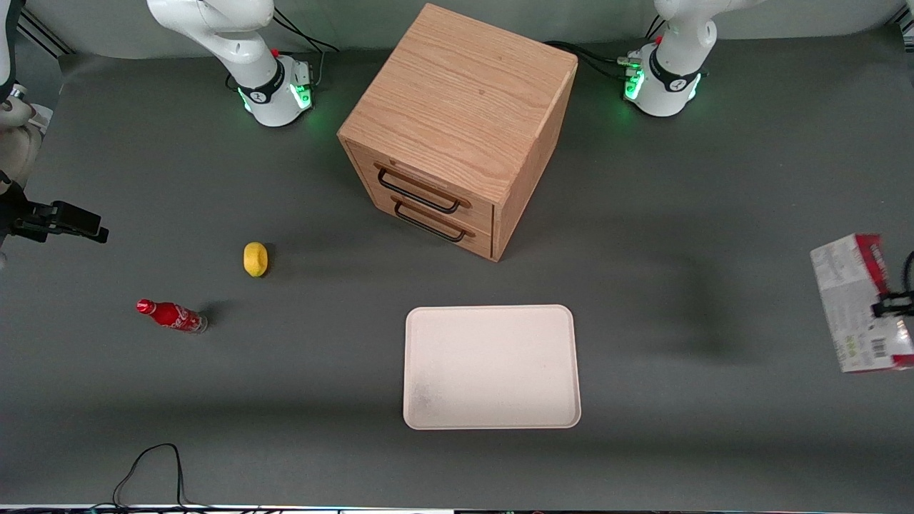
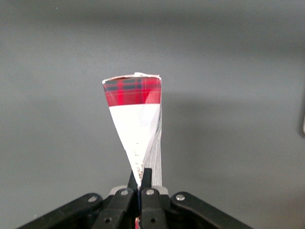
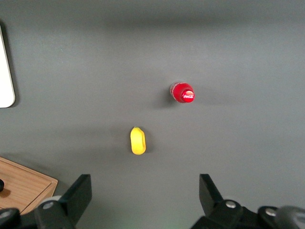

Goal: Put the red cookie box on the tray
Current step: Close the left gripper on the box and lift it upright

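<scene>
The red cookie box [image 1: 860, 303] is a long flat carton with a grey-white printed face, a barcode near its end closest to the front camera, and red plaid on its narrow sides. It hangs in the air at the working arm's end of the counter [image 1: 685, 214], with a soft shadow on the grey surface between it and the tray. The hand [image 1: 892, 305] is clamped on the box, its black fingers [image 2: 147, 177] pressed together on the carton's thin edge.

The front view shows the broad printed face and the barcode; the left wrist view shows the box edge-on instead (a narrow wedge widening away from the hand), ending in the red plaid end panel [image 2: 133, 91]. Only the front view shows the whole tray [image 1: 491, 367], cream-white with a low rim, lying flat well apart from the hand toward the middle of the counter, nearer the camera than the wooden drawer cabinet [image 1: 457, 128]. The lemon [image 1: 255, 258] and the small red soda bottle [image 1: 171, 315] lie farther still from the hand, toward the parked arm's end.

In the front view the box's long axis runs roughly toward and away from the camera, slightly tilted, barcode end nearest the camera.
</scene>
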